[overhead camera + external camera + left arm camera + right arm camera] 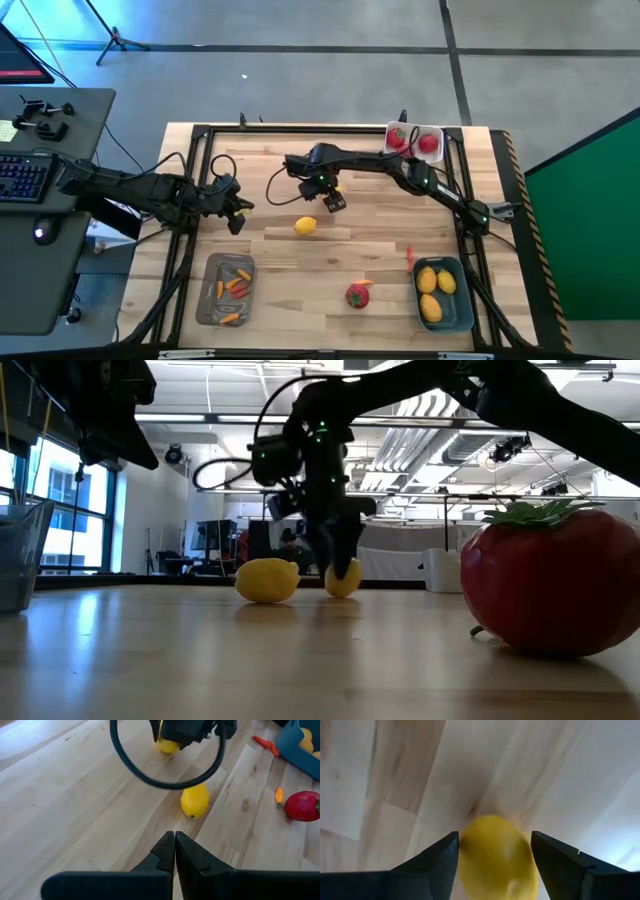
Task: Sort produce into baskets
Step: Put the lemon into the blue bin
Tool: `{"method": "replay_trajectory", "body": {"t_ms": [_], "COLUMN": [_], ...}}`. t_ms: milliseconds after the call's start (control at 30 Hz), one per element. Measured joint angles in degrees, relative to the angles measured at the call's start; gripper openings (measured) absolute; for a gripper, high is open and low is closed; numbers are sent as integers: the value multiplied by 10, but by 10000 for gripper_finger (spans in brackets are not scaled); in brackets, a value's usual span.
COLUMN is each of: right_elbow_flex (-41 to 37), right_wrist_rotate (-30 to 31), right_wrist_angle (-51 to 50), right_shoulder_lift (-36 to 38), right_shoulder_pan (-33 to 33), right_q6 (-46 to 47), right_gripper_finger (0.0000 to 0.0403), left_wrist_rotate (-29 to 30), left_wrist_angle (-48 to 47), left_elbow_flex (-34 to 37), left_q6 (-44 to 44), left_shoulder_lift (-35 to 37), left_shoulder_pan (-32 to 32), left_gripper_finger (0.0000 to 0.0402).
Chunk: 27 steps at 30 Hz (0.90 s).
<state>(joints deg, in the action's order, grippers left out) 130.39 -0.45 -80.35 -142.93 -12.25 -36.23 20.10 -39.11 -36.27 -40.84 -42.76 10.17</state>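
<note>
My right gripper [331, 198] points down over the middle of the table, open. One finger stands on each side of a yellow lemon [495, 855] that rests on the wood [343, 578]; I see no touch. A second lemon [306, 226] lies loose just beside it [195, 801]. My left gripper [238, 217] hangs shut above the table's left part, holding nothing [175, 840]. A red fruit [358, 295] with a green top and a thin red pepper [410, 257] lie toward the near edge.
A grey tray [212, 300] with peppers sits near left. A blue tray [462, 300] with lemons sits near right. A white tray [414, 128] with red fruits stands at the far right. A small orange piece [365, 283] lies by the red fruit. Bare wood lies between the arms.
</note>
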Motion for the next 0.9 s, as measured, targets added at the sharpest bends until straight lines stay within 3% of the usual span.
{"method": "replay_trajectory", "body": {"t_ms": [267, 533, 667, 900], "right_elbow_flex": [-47, -14, 31, 34], "right_wrist_rotate": [21, 18, 34, 37], "right_wrist_angle": [-4, -20, -37, -100], "right_shoulder_lift": [-1, -1, -1, 21], "right_shoulder_pan": [0, -9, -9, -22], "right_q6": [34, 119, 197, 468], "right_gripper_finger": [236, 236, 236, 247], "left_wrist_rotate": [1, 16, 27, 31], "left_wrist_angle": [0, 0, 0, 1], "left_elbow_flex": [0, 0, 0, 0], "left_q6": [0, 0, 0, -10], "left_shoulder_lift": [0, 0, 0, 0], "left_shoulder_pan": [0, 0, 0, 0], "left_gripper_finger": [0, 0, 0, 8]}}
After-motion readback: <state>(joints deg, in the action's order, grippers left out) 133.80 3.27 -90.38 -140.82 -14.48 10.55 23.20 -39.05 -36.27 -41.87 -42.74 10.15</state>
